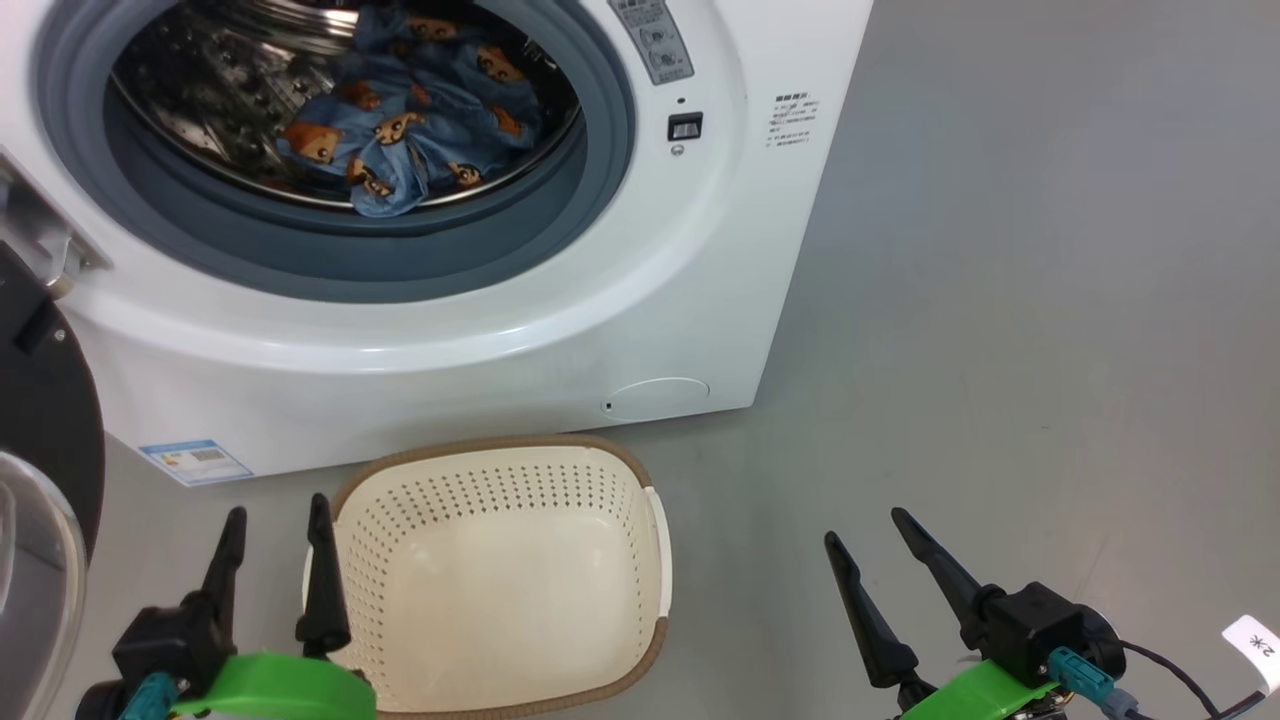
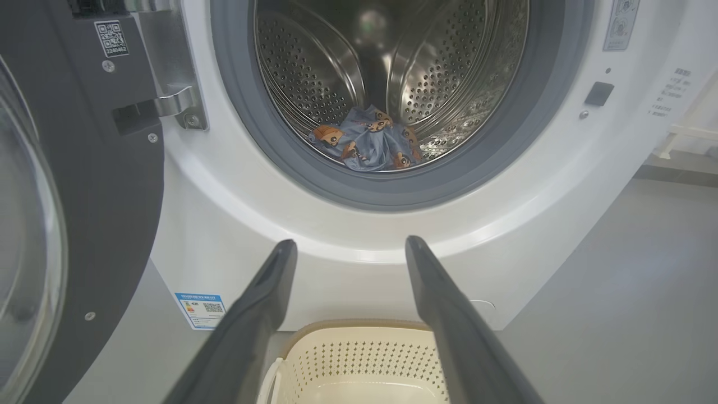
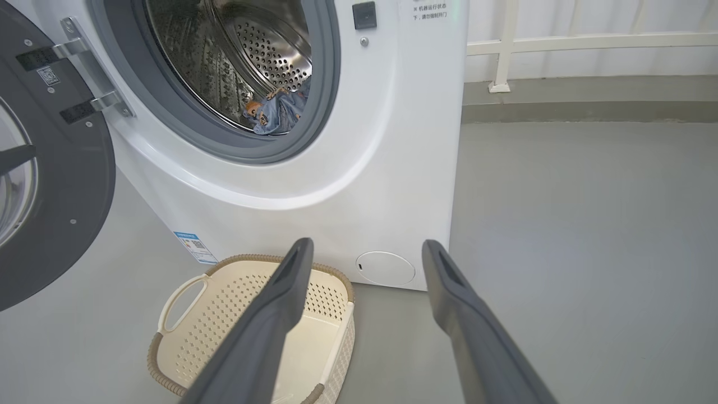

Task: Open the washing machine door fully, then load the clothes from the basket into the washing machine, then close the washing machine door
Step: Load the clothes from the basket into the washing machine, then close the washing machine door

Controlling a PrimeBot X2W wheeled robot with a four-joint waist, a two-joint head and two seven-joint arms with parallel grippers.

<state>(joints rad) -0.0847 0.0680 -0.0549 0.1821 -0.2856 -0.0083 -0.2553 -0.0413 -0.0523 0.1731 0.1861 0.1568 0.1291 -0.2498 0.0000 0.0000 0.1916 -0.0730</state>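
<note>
door (image 1: 45,430) open | clothes (image 1: 410,130) in drum (image 1: 200,90) | basket (image 1: 500,490) on floor (image 1: 1000,350) | left gripper (image 1: 278,505), right gripper (image 1: 866,525) spread

A smooth, plain grey floor (image 1: 1000,300) spreads across the room without seams. Soft, diffuse light leaves pale patches on it, and the shadows are faint. In the right wrist view the floor's far edge meets a low, darker grey kerb (image 3: 589,104). A white railing (image 3: 589,42) stands on the kerb, a horizontal bar on a slim upright post (image 3: 507,45) with a small foot. Behind it is a pale white backdrop (image 3: 617,14), either wall or curtain.
</note>
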